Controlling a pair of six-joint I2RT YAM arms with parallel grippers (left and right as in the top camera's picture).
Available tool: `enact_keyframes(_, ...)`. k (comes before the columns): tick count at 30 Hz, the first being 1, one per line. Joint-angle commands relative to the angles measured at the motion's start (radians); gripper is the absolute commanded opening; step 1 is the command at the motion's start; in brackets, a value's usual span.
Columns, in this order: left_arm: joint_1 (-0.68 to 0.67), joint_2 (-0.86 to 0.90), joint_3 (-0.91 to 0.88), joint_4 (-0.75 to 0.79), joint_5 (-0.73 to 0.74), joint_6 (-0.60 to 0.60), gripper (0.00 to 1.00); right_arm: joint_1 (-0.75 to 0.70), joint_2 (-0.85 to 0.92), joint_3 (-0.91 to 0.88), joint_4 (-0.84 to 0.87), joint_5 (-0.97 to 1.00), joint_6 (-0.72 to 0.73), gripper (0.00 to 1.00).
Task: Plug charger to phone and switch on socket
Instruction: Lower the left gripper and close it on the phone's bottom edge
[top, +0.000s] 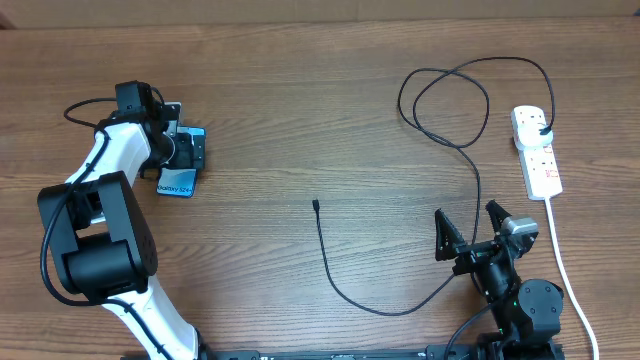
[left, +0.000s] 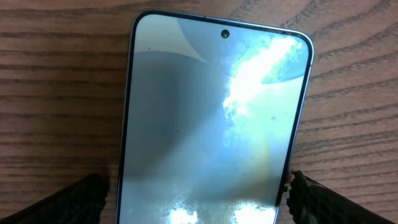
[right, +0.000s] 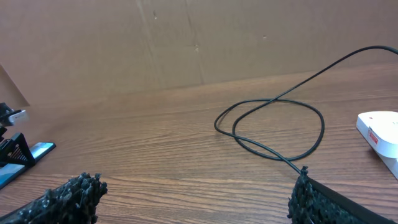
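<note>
The phone (top: 176, 182) lies flat at the far left of the table and fills the left wrist view (left: 211, 112), its light blue screen glaring. My left gripper (top: 186, 150) hangs over its middle, open, with one finger on each long edge (left: 196, 190); the right finger is at the edge and the left is slightly apart. The charger cable (top: 340, 285) lies loose, its connector tip (top: 316, 205) mid-table. Its white plug (top: 541, 126) sits in the white socket strip (top: 537, 152). My right gripper (top: 478, 232) is open and empty, with the cable beside its right finger (right: 273, 155).
The strip's thick white cord (top: 562, 265) runs down the right edge past my right arm. The cable makes a loop (top: 445, 100) at the back right. A brown cardboard wall (right: 186, 43) stands behind the table.
</note>
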Motion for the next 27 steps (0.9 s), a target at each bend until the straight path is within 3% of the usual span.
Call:
enact_keyframes(1,-0.004,0.014,0.019,-0.001,0.019,0.018,0.95,0.004,-0.010,-0.004,0.006,-0.001,-0.001,1.00)
enact_keyframes(15,-0.004,0.130,0.018,-0.008,0.022,0.014,0.91,0.004,-0.010,-0.004,0.006,-0.001,-0.001,1.00)
enact_keyframes(22,-0.004,0.132,0.018,-0.018,0.022,0.014,0.84,0.004,-0.010,-0.004,0.006,-0.001,0.000,1.00)
enact_keyframes(27,-0.004,0.132,0.019,-0.032,0.021,-0.036,0.84,0.004,-0.010,-0.004,0.006,-0.001,-0.001,1.00)
